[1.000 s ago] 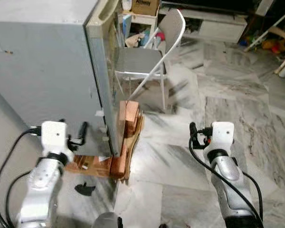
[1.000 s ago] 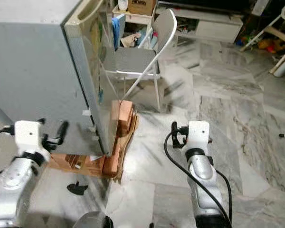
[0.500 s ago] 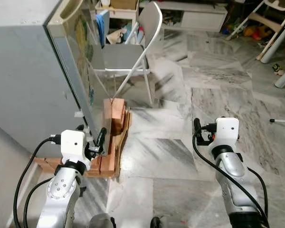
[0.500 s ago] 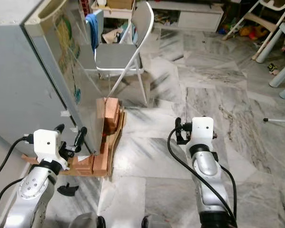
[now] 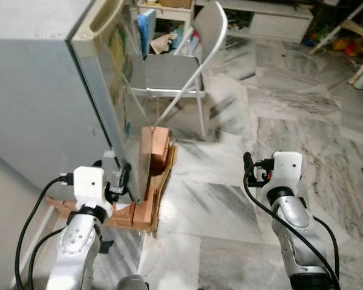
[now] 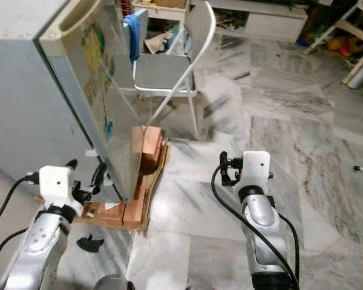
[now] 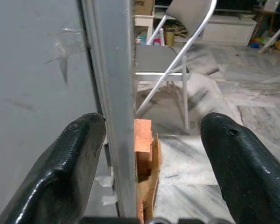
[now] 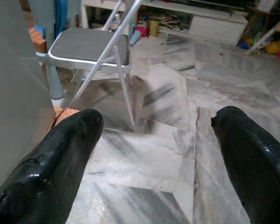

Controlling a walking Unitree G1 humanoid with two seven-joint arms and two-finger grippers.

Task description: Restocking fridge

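Grey fridge (image 5: 42, 90) stands at the robot's left, door closed, raised on a stack of reddish bricks (image 5: 152, 151) with cardboard under its front corner, so contents hidden. Folding chair (image 5: 181, 72) just beyond the fridge front, blue cloth (image 5: 144, 24) near its back, shelf clutter behind. Marble floor (image 5: 242, 133) with a small black piece (image 6: 89, 243) lying by the robot's left side. Versus half a second ago the whole view has swung a bit: fridge and chair sit further right in frame, camera move, things themselves unmoved. Left pincer (image 7: 149, 154) raised at the fridge's front lower corner, fingers (image 7: 70, 163) apart and straddling the door edge, one on the grey side wall, not clamped. Right pincer (image 8: 154, 154) held up forward over bare floor, fingers (image 8: 252, 154) wide apart, holding nothing, elbow bent, well apart from the fridge.
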